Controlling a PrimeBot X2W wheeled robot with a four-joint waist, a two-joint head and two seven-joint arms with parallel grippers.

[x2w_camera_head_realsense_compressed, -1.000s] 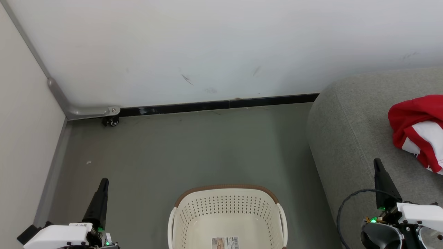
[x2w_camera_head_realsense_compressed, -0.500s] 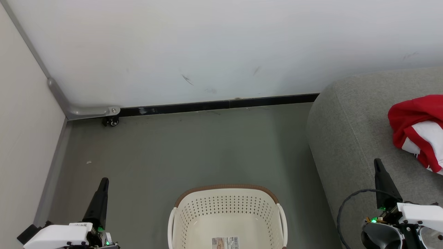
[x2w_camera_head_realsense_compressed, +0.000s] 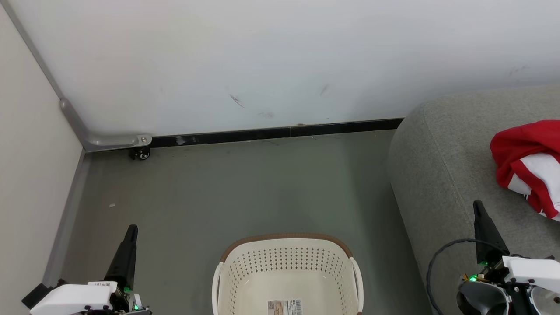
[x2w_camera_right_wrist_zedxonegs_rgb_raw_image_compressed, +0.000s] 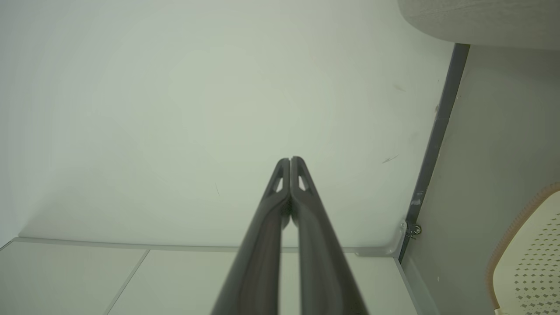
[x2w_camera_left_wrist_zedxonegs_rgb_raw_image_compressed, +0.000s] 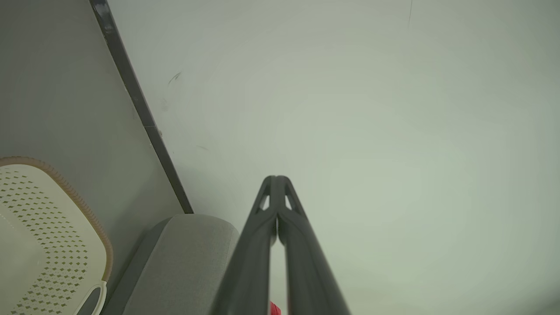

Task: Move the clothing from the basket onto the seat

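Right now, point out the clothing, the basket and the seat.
clothing (x2w_camera_head_realsense_compressed: 516, 142): head view, on the red folds.
basket (x2w_camera_head_realsense_compressed: 286, 262): head view, on the perforated far wall.
seat (x2w_camera_head_realsense_compressed: 437, 175): head view, on bare grey fabric left of the clothing.

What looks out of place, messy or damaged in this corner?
Nothing is spilled or broken. The red-and-white soft garment lies crumpled in a heap on the light-grey fabric sofa cushion, not folded. The cream perforated plastic basket stands upright on the floor. The white wall carries a few dark scuff marks.
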